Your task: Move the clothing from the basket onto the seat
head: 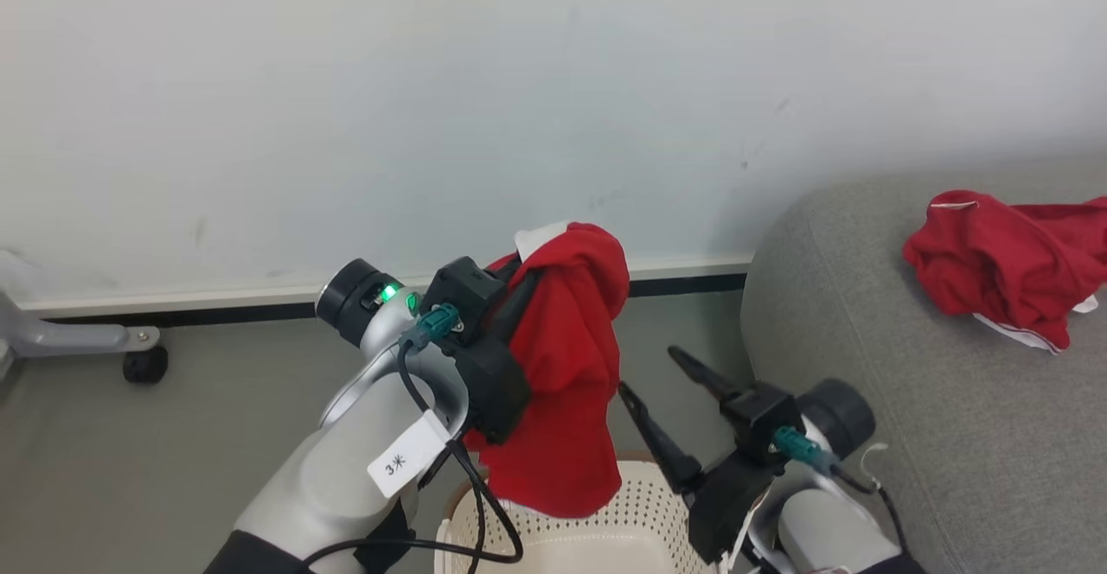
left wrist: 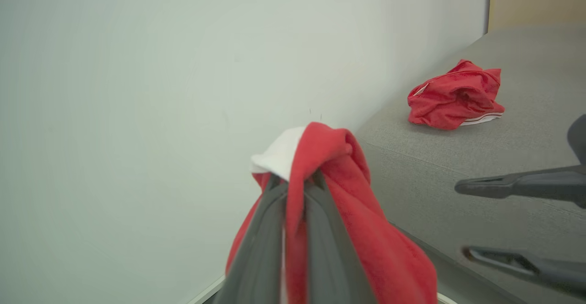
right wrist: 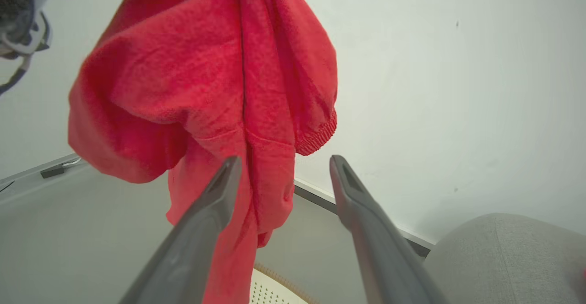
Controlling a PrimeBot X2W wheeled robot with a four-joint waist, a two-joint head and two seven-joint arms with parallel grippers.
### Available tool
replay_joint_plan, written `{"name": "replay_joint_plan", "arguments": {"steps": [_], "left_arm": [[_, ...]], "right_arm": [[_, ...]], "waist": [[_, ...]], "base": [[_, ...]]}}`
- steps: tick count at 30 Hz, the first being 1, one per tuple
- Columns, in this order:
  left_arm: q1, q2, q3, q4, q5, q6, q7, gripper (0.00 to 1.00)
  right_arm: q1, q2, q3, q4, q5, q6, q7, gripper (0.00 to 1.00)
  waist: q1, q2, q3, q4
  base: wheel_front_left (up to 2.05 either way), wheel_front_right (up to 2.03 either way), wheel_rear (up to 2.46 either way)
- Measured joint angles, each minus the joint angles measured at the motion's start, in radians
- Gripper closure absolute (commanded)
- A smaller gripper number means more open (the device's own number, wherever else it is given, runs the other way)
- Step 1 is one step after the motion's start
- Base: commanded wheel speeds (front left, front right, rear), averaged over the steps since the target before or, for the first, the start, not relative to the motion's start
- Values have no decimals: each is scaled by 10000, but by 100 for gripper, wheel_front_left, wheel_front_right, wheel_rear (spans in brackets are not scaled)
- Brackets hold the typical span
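While my left gripper [head: 519, 273] pinches tight on a soft bright red cloth garment [head: 571, 384] with a white bit at its top, the cloth hangs down over the oval cream-white plastic basket [head: 644, 492] full of little holes, near me. My right gripper [head: 647, 369] is spread wide with nothing in it, just right of the hanging cloth. Far off to the right, another crumpled red garment [head: 1003, 263] with white stripes lies on the big grey fabric sofa seat [head: 847, 358].
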Motion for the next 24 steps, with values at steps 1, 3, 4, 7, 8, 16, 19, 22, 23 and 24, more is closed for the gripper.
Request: {"name": "replay_joint_plan", "arguments": {"steps": [1,3,4,7,8,16,19,22,23,24], "left_arm": [[69,-2,-54,-8,-29,0,0,100],[198,-2,-153,-73,-215,0,4,100],[260,-2,-215,-121,-288,0,13,100],[384,-10,-481,-272,-384,0,67,100],[420,-15,-556,-353,-441,0,109,100],[760,-25,-943,-880,-717,0,359,100],[829,-23,-1055,-1133,-966,0,389,100],[921,-21,-1166,-1375,-1064,0,491,100],[941,-21,-1208,-1473,-1120,0,500,100],[963,-21,-1243,-1565,-1160,0,508,100]], "right_arm": [[121,35,128,21,4,2,0,0],[277,63,462,92,6,8,0,0],[314,65,654,105,12,8,0,0],[316,84,1135,105,153,8,0,0],[315,86,1239,115,240,8,0,0],[119,105,1985,474,485,8,2,0],[-38,109,2082,533,623,8,0,0],[-127,109,2090,585,809,8,0,0],[-147,113,2123,652,880,8,0,0],[-181,115,2163,750,901,8,0,0]], "waist": [[0,0,-123,9],[0,0,-359,29],[0,0,-466,40],[0,0,-745,89],[0,0,-823,117],[2,1,-1145,383],[1,1,-1187,447],[2,1,-1205,491],[2,1,-1208,501],[1,1,-1208,510]], "base": [[0,0,0],[0,0,0],[0,0,0],[0,0,0],[0,0,0],[0,0,0],[0,0,0],[0,0,0],[0,0,0],[0,0,0]]}}
